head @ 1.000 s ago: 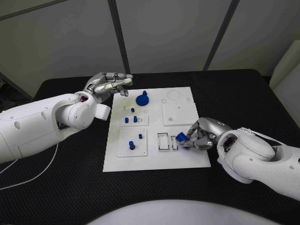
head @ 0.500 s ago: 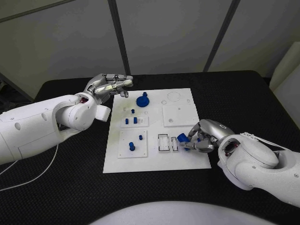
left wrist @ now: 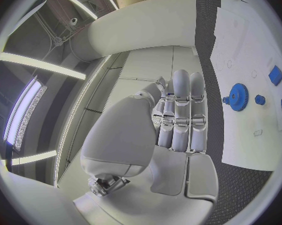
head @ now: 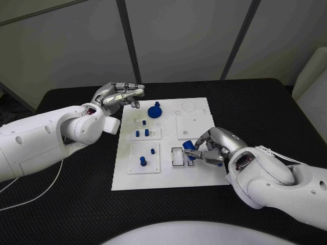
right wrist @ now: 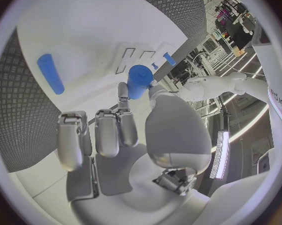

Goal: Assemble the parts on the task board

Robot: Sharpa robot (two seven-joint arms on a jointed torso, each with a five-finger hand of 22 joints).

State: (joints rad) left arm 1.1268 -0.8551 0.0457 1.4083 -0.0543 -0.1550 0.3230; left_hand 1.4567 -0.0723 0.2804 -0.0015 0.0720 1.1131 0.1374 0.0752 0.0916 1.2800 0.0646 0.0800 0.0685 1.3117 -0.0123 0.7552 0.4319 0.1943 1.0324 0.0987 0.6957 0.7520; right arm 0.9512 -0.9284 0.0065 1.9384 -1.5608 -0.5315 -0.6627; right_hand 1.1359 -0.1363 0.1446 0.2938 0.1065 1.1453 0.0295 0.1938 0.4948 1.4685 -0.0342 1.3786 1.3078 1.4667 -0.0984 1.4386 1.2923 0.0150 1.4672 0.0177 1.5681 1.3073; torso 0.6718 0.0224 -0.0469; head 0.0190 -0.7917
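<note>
The right hand [head: 210, 147] pinches a small blue part [head: 188, 145] between thumb and a finger, holding it over the near-right area of the white task board [head: 200, 174], just beside the 2 narrow upright slots [head: 183, 155] in the board's front block; the right wrist view shows the same blue part [right wrist: 140, 79] at the fingertips with the slots just beyond it, and another blue piece [right wrist: 50, 73] lying loose on the board off to the side. The step in hand looks like seating the held part into one of those slots, so the robot would do well to square the part to the slot before lowering, come down straight, and release only once it sits. Whether the part already touches the board cannot be told. The left hand [head: 120, 94] hovers at the board's far-left corner with its fingers curled in on nothing, near the blue gear [head: 155, 109], which the left wrist view also shows [left wrist: 238, 96] standing on the board; it should stay clear of the pegs [head: 142, 132] already standing in the left blocks
</note>
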